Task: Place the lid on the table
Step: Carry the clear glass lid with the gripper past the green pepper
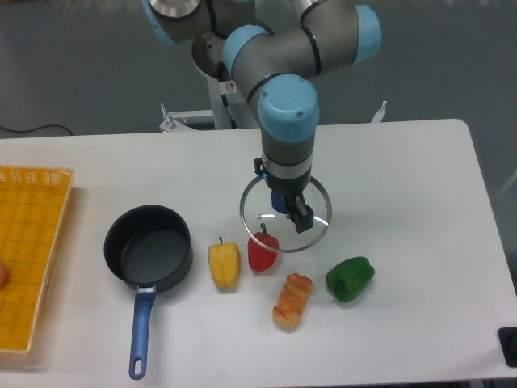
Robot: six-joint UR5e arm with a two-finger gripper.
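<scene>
The round clear glass lid with a thin metal rim hangs well above the white table, near its middle. My gripper points straight down over the lid's centre and is shut on the lid's small blue knob, which shows only partly between the fingers. The lid's near edge overlaps the top of a red pepper. The dark pot with its blue handle stands open to the left, well apart from the lid.
In front of the lid lie a yellow pepper, a piece of bread and a green pepper. A yellow-orange mesh tray sits at the left edge. A dark object shows at the lower right corner.
</scene>
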